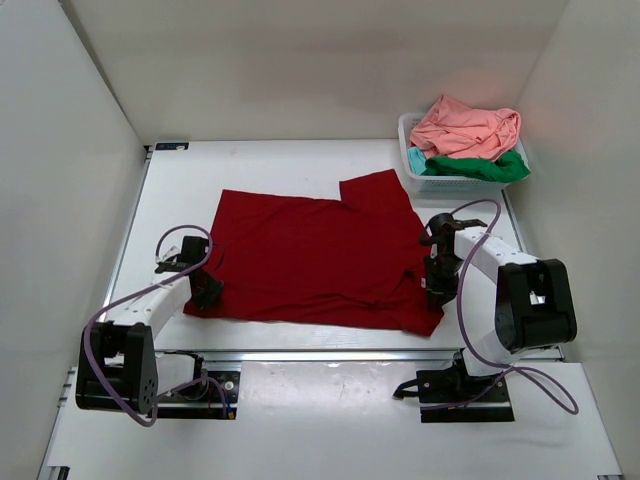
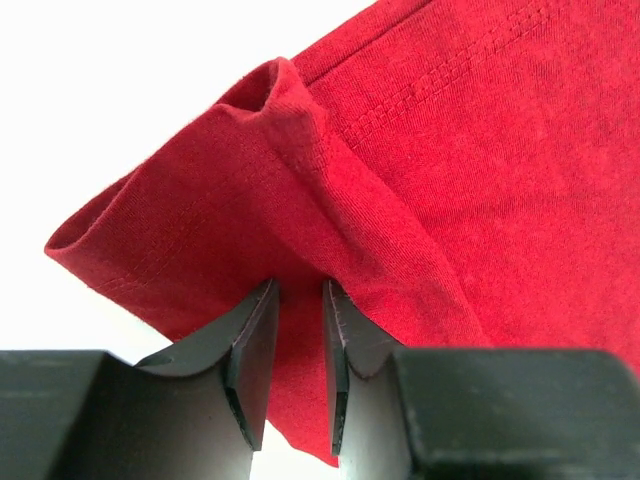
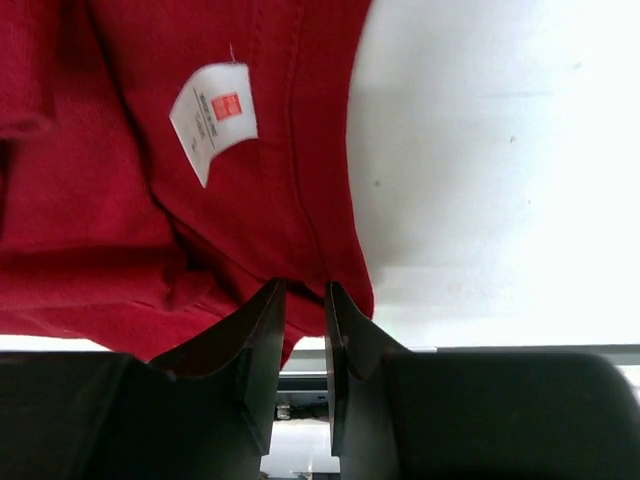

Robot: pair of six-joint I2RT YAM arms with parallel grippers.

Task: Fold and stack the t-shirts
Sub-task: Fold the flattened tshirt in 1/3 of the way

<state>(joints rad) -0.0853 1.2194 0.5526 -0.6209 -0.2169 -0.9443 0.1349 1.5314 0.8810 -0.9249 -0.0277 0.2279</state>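
The dark red t-shirt [image 1: 310,260] lies spread flat on the white table, one sleeve pointing to the far right. My left gripper [image 1: 207,290] is at its near left corner, jaws nearly together over the cloth [image 2: 300,180] with nothing pinched at the tips [image 2: 300,285]. My right gripper [image 1: 437,283] is at the near right edge, jaws slightly apart over the shirt's hem [image 3: 305,285] next to its white label [image 3: 213,115]. The salmon pink t-shirt [image 1: 465,128] and the green t-shirt [image 1: 480,167] lie crumpled in the basket.
The white lattice basket [image 1: 407,130] stands at the far right corner, with a bit of light blue cloth [image 1: 415,160] in it. White walls enclose the table on three sides. The table's near edge rail [image 1: 330,355] runs just below the shirt.
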